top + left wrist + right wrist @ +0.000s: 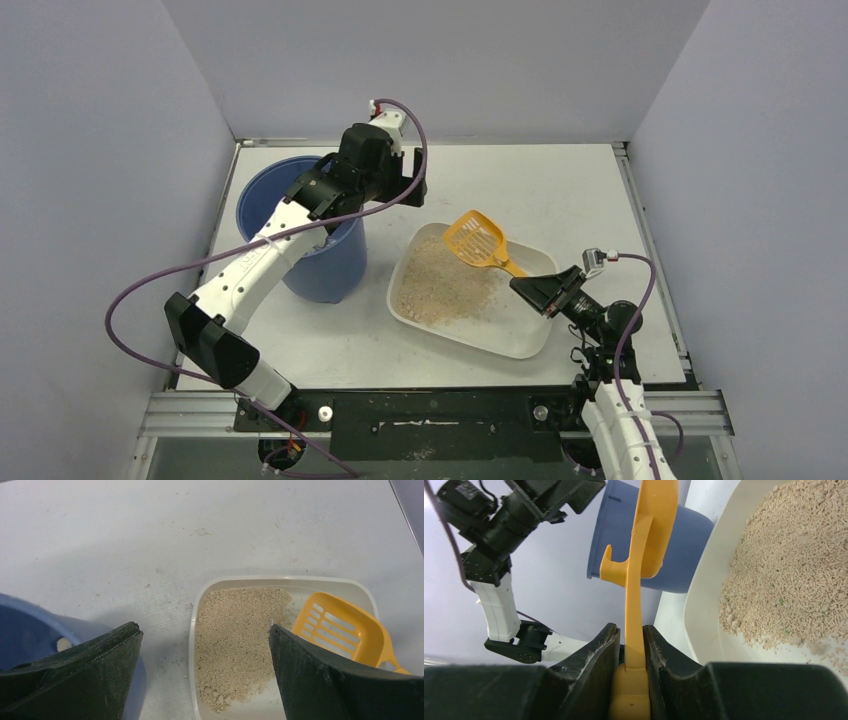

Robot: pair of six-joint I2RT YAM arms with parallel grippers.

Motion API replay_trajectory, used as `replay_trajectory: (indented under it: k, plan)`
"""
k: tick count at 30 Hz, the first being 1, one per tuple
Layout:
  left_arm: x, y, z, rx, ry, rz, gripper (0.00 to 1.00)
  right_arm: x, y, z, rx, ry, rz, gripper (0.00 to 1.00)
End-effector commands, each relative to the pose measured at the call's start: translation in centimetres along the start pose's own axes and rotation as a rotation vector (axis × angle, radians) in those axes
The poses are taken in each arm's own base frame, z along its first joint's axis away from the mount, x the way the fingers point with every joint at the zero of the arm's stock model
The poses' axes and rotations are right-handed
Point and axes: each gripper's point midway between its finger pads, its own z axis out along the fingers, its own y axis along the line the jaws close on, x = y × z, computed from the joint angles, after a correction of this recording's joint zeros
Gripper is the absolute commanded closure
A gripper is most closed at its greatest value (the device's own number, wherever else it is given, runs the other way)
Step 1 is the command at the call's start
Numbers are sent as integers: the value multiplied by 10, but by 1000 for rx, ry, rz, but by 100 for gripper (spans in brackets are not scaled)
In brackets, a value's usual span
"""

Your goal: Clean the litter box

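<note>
My right pincer (630, 645): fingers pinched tight on the flat handle of the orange scoop (644, 540), with the handle on edge between the pads. Scoop head is over the far end of the litter box (525, 340); I cannot tell whether it touches the tan granules (235, 635). Litter box rests on the white table (570, 190), just right of the blue bucket (325, 270) and apart from it. Granules lie heaped toward its left side. My left pincer (204, 630): spread wide, holding nothing, up by the bucket's far rim.
</note>
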Motion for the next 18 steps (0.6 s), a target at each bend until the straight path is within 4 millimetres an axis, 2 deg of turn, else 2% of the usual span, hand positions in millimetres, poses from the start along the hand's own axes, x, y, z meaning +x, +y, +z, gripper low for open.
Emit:
replay_trajectory:
  k: [1,4,6,10,18]
  plan:
    - [-27,15,-48,-39,-110,45,3,-1,35,5,-114,28,-84,100]
    - [-24,29,-61,-96,-130,45,3,-5,28,12,-75,36,-83,100]
    - [-22,36,-70,-123,-148,40,3,-5,41,14,-126,32,-96,100]
    - [-20,49,-85,-164,-191,29,3,-6,48,23,-130,76,-107,100]
    - [-8,72,-92,-267,-216,27,3,-15,72,51,-145,139,-172,100]
